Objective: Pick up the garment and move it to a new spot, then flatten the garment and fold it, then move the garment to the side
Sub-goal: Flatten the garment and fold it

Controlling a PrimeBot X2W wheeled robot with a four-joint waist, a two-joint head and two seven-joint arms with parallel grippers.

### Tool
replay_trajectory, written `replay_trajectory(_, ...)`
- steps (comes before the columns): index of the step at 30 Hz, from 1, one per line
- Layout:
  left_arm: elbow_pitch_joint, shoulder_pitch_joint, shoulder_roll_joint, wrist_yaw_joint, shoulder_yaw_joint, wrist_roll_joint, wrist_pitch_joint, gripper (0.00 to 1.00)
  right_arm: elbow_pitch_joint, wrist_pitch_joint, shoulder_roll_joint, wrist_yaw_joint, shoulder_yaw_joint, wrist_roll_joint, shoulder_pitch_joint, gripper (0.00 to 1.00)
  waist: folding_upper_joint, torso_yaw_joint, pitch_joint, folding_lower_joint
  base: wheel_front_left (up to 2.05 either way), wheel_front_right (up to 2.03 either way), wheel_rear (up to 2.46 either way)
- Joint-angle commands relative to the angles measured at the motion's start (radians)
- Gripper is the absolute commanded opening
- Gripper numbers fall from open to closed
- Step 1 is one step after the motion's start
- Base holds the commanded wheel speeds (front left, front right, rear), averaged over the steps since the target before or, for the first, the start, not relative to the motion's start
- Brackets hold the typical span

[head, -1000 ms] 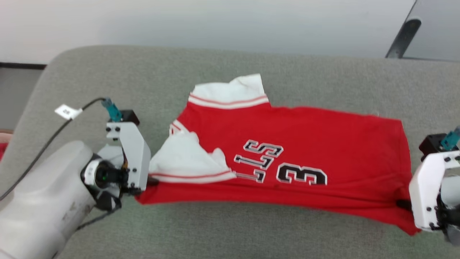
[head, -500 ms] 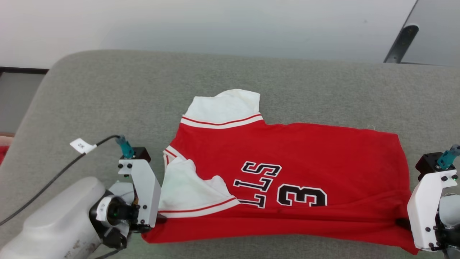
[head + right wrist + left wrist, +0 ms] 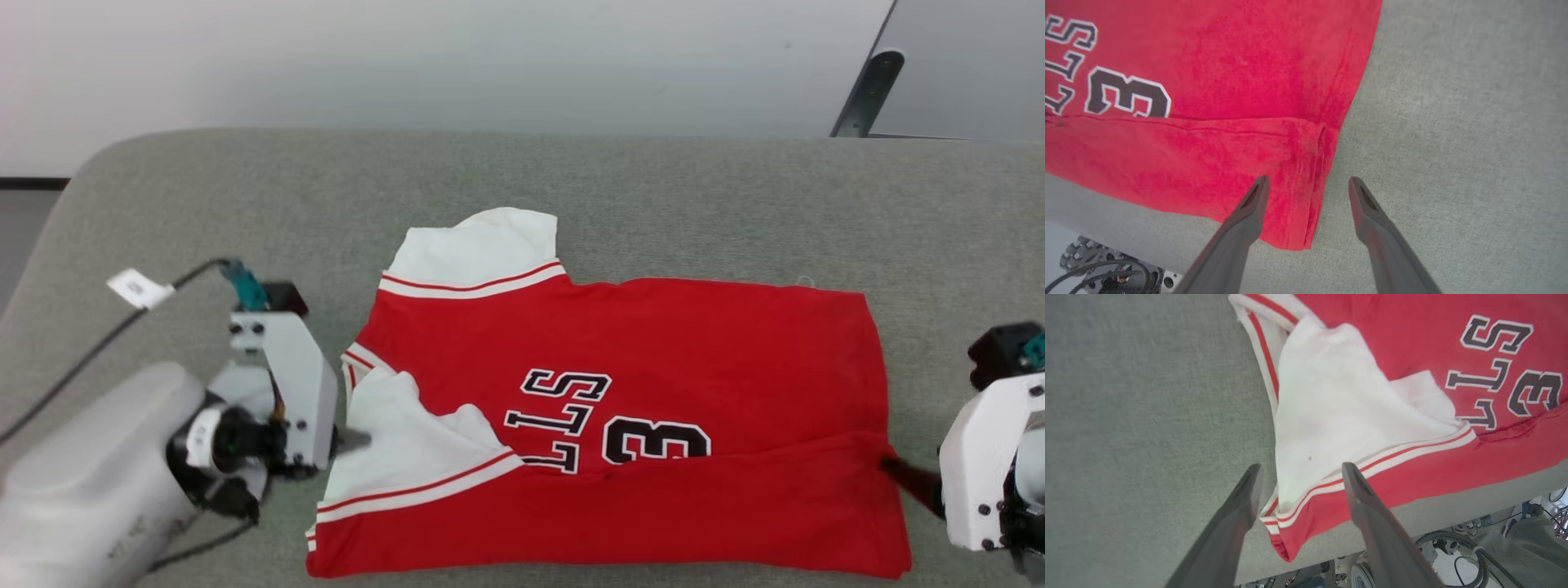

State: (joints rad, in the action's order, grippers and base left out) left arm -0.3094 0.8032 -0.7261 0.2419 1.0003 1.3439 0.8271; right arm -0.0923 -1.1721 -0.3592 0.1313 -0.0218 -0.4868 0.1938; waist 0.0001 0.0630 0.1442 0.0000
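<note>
matt cloth garment, rough-woven upholstery

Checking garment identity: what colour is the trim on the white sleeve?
The trim is white with a thin red stripe, clearest in left wrist view.

The garment lies flat on the counter, close along its near edge and well short of its far edge, stretched from left to right. At the left end one sleeve juts toward the far edge. The other sleeve lies folded on the body by the garment's near left corner. The left tool sits at the garment's left end and the right tool at its right end, each straddling the cloth's edge.
</note>
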Motion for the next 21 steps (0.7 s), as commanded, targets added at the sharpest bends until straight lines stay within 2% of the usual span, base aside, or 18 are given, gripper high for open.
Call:
replay_trajectory(1, 0.004, 0.016, -0.004, -0.008, -0.005, -0.015, -0.015, 1.00, -0.022, 0.024, 0.002, -0.001, 0.001, 0.004, -0.012, 1.00, -0.0001, -0.007, -0.003, 0.0000, 0.00, 0.00, 0.00)
replay_trajectory(4, 0.011, 0.042, -0.015, -0.029, -0.029, -0.042, -0.074, 1.00, -0.088, 0.132, 0.005, -0.001, 0.007, 0.010, -0.019, 1.00, -0.0001, -0.019, -0.003, 0.0000, 0.00, 0.00, 0.00)
replay_trajectory(7, 0.009, 0.071, -0.015, -0.052, -0.049, -0.083, -0.158, 1.00, -0.143, 0.302, -0.006, -0.001, 0.022, 0.038, -0.015, 1.00, -0.0001, -0.035, 0.001, 0.0000, 0.00, 0.00, 0.00)
replay_trajectory(9, 0.004, 0.094, -0.013, -0.076, -0.062, -0.119, -0.223, 1.00, -0.182, 0.452, -0.028, -0.001, 0.049, 0.084, -0.004, 1.00, -0.0001, -0.046, 0.005, 0.0000, 0.00, 0.00, 0.00)
replay_trajectory(12, -0.023, 0.118, -0.002, -0.104, -0.083, -0.160, -0.321, 1.00, -0.207, 0.705, -0.018, -0.001, 0.054, 0.180, 0.013, 1.00, -0.0001, -0.066, 0.018, 0.0000, 0.00, 0.00, 0.00)
replay_trajectory(17, -0.083, 0.171, 0.015, -0.139, -0.115, -0.203, -0.435, 1.00, -0.191, 1.065, 0.052, -0.001, 0.041, 0.347, 0.014, 1.00, -0.0001, -0.113, 0.053, 0.0000, 0.00, 0.00, 0.00)
replay_trajectory(21, -0.131, 0.208, 0.015, -0.165, -0.129, -0.210, -0.461, 1.00, -0.166, 1.219, 0.125, -0.001, 0.043, 0.412, 0.015, 1.00, -0.0001, -0.157, 0.098, 0.0000, 0.00, 0.00, 0.00)
